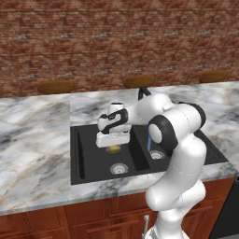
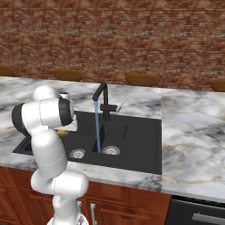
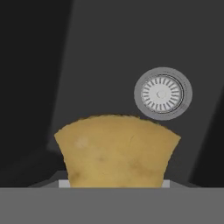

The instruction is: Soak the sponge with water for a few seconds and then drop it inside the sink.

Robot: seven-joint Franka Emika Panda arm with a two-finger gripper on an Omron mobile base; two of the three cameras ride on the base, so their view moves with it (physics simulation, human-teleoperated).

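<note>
Two basins make up the black sink (image 1: pixel 93 161) set into the marbled counter (image 1: pixel 32 149), a wide one and a narrower one, each with a round silver drain. Over the wide basin the hand (image 1: pixel 113 144) hangs low, pointing down, with the yellow sponge (image 1: pixel 114 149) clamped between its fingers; the sponge pokes out just beneath the white hand body, above the basin floor and not touching it. From the hand view the sponge (image 3: pixel 117 151) takes up the lower middle of the picture, a blocky tan-yellow lump with a slightly ragged top edge, and the wide basin's drain (image 3: pixel 162 93) lies beyond it on the dark floor, near its upper right corner but apart from it. In the left base view the same drain (image 1: pixel 119 168) sits nearer the front wall of the basin than the sponge does.

The black faucet (image 2: pixel 103 99) stands at the back rim of the sink, its spout arching forward, and the water (image 2: pixel 97 127) runs from it as a thin straight blue stream down toward the narrower basin's drain (image 2: pixel 111 150). The sponge (image 2: pixel 63 132) is well to the side of that stream, partly hidden behind the arm's white elbow in the right base view, so the water does not reach it.

Behind the counter rises a red brick wall (image 1: pixel 116 37), with several round brown stool seats (image 1: pixel 56 87) lined along the counter's far edge. Wooden cabinet fronts (image 1: pixel 93 219) run below the counter.
</note>
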